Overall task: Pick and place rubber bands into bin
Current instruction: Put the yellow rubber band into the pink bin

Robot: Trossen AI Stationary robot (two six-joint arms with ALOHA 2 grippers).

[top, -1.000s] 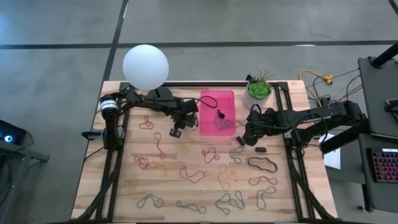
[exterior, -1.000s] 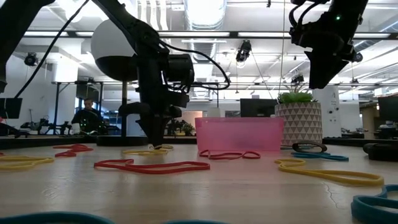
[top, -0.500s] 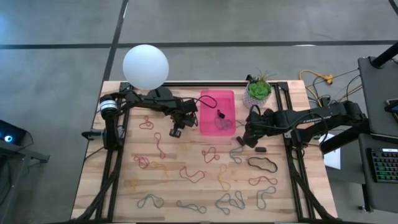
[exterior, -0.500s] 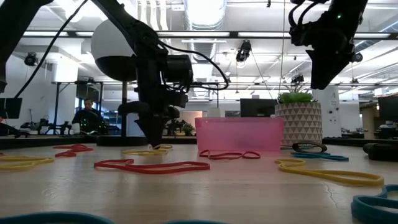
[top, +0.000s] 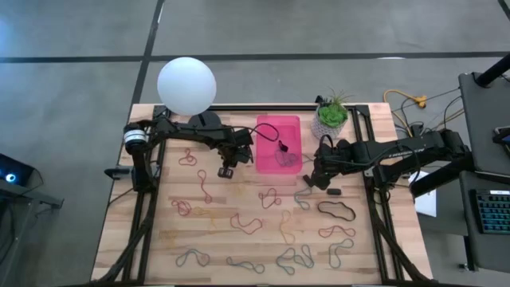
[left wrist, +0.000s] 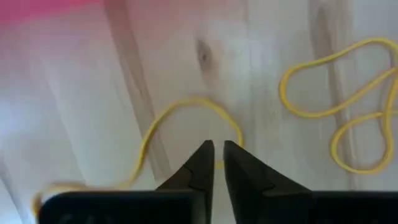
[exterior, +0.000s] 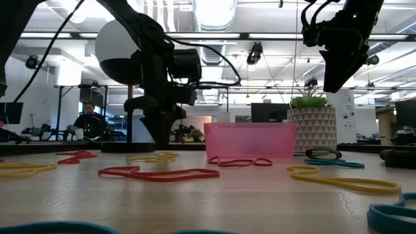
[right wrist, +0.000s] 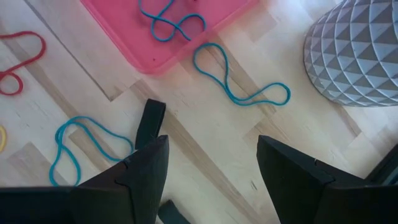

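Over to the left gripper: parked just beside the bin, off its left wall in the high view, pointed down at a yellow band. Pressed almost together, only a slit between the fingers. Cannot tell whether nipping that band or merely hanging over it; looks to lie flat on the wood. Sensible pick either way: close to the bin, so only a short hop over a low wall.

Now the right gripper: spread wide, holding nothing, raised above the table off the bin's front right corner. Probably set there for a teal band lying just outside the wall, with a second teal loop near one finger. Already a few bands inside the bin.

As for edges: pot near on the right gripper's far side, so little slack for swinging that way. Lamp behind the left arm at the table's back edge, well apart from the work. Bin between the two grippers, so best not to have both crossing its rim at once.

Plenty of open room toward the front: loose bands scattered across the wood, mostly apart from each other, none at the table's very edge as far as can be judged
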